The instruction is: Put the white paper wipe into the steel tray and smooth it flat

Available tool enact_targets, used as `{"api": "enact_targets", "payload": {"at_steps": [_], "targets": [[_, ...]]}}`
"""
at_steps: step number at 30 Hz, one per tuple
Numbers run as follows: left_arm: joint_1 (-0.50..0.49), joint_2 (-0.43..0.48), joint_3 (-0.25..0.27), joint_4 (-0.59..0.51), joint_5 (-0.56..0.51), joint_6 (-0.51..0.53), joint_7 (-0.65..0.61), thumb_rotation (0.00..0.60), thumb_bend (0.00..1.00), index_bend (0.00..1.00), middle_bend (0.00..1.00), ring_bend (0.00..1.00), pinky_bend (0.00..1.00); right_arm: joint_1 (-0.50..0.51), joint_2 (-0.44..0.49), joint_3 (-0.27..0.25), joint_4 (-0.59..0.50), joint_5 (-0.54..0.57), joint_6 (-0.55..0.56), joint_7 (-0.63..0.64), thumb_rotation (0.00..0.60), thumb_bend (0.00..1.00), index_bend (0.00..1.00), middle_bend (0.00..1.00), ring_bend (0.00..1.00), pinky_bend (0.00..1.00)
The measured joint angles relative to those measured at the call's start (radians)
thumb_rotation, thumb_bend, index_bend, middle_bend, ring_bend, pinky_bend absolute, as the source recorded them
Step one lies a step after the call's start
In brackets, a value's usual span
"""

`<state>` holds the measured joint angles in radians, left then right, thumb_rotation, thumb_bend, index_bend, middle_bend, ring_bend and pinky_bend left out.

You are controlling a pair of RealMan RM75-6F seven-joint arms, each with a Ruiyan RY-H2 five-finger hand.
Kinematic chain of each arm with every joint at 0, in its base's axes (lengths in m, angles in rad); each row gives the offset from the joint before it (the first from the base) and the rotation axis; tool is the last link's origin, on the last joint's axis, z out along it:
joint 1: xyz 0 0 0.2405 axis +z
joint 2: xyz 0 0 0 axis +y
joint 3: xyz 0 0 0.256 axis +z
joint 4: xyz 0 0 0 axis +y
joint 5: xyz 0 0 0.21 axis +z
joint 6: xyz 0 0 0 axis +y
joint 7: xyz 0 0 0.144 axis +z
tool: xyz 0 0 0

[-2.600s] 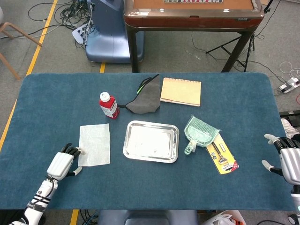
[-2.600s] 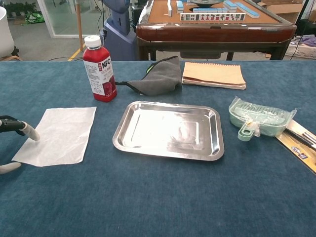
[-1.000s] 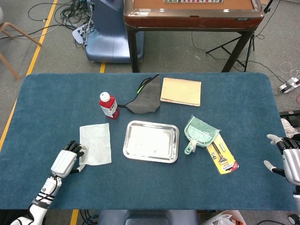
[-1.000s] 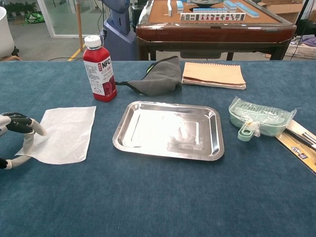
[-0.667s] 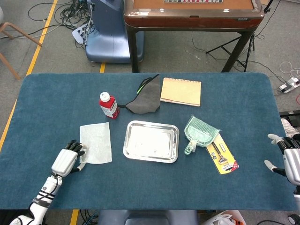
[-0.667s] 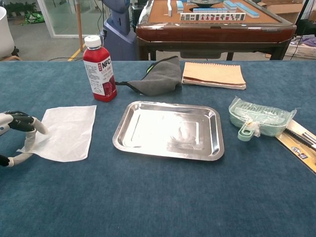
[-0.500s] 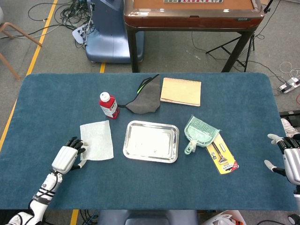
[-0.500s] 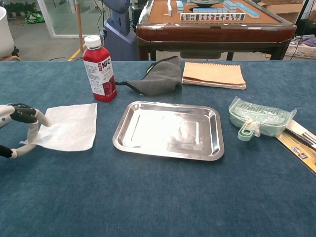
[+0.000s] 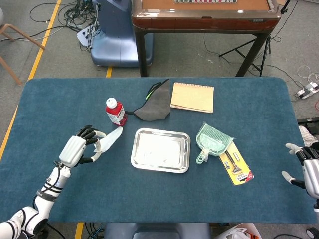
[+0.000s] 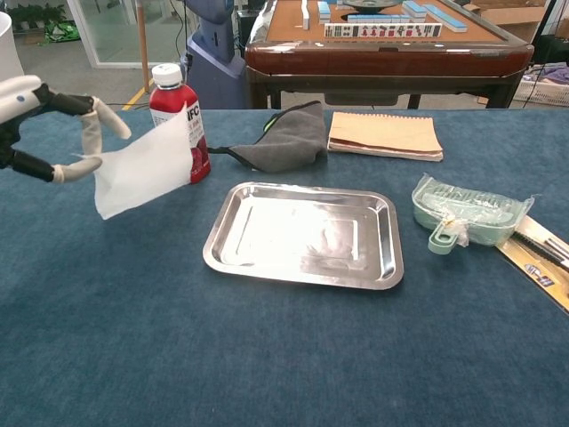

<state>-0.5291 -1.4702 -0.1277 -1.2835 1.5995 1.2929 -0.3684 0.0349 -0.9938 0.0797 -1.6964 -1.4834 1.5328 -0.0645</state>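
Chest view: left hand (image 10: pixel 53 133) pinches the white paper wipe (image 10: pixel 142 169) by its left edge, sheet lifted clear of the tabletop (image 10: pixel 267 356), hanging tilted in front of the red bottle (image 10: pixel 178 107). Head view: same left hand (image 9: pixel 79 149) at about 9 o'clock of the steel tray (image 9: pixel 160 150), wipe (image 9: pixel 108 140) between hand and tray, near the tray's left rim but not over it. Right hand (image 9: pixel 304 169) far off at 3 o'clock by the tabletop edge, fingers spread, holding nothing.

Step in hand, my read: carry phase, pick done, wipe not yet in the steel tray (image 10: pixel 302 233). Next move calls for travel toward 3 o'clock until the sheet is above the tray floor, then lowering and letting go so it lands unfolded, then pressing it flat. Loose lower corner could fold under on landing.

Versus half a second ago: the wipe lay mostly on the tabletop with only its near-left corner raised; now the whole sheet is airborne, and the hand has risen and shifted toward the bottle. Tray, grey cloth (image 10: pixel 284 138), notebook (image 10: pixel 384 135) and green dustpan (image 10: pixel 462 213) are unchanged. Right hand is the same.
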Motion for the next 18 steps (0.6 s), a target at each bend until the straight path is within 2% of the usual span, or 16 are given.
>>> {"api": "enact_targets", "payload": {"at_steps": [9,18], "targets": [[-0.110,-0.012,-0.031,-0.120,0.057,-0.034,-0.012,0.600,0.44,0.62,0.35,0.21,0.09,-0.006,0.001,-0.002,-0.009,-0.007,0.010,-0.007,0.600,0.07,0.27,0.39,0.28,0.34],[-0.185,-0.116,0.012,-0.114,0.139,-0.059,-0.025,0.600,0.44,0.61,0.35,0.22,0.09,-0.016,0.001,-0.004,-0.008,-0.006,0.020,-0.002,0.600,0.07,0.28,0.39,0.28,0.34]]}}
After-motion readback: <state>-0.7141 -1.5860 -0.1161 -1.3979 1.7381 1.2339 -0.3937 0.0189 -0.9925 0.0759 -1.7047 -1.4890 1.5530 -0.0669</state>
